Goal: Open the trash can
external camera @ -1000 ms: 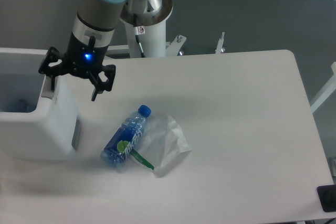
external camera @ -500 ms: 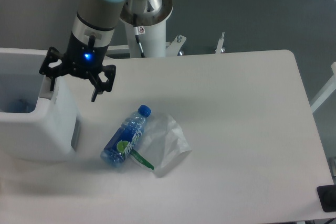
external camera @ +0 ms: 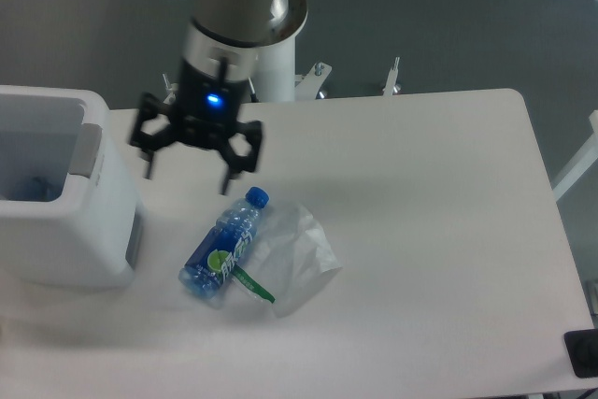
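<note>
The white table [external camera: 420, 231] stood on grey floor [external camera: 420, 16]. The trash can [external camera: 65, 221] sat at its left edge, top uncovered. The gripper [external camera: 187, 172] hung spread wide, empty, beside it above a blue bottle [external camera: 222, 245].

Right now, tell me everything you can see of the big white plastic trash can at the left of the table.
The large white boxy plastic trash can stands upright at the table's left edge, partly cut off by the frame. Its corners are rounded and its top is open, showing a pale hollow interior with something bluish inside. A grey rectangular tab sits on the right rim, and a darker grey panel marks its right wall. Nothing touches it: the open black two-finger gripper hangs to its right, apart from it.
</note>
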